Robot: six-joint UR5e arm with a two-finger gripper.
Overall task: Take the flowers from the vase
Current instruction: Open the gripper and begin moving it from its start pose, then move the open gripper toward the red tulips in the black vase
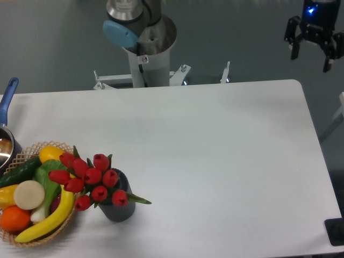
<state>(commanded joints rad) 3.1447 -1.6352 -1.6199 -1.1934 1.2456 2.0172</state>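
Note:
The flowers, a bunch of red tulip buds with green leaves, stand in the vase, a small dark grey cylinder near the table's front left. My gripper hangs at the top right, beyond the table's far right corner and far from the flowers. Its two black fingers are spread apart and hold nothing.
A wicker basket of plastic fruit and vegetables touches the flowers on their left. A blue-handled metal pot sits at the left edge. The arm's base column stands behind the table's far edge. A dark object lies at the front right corner.

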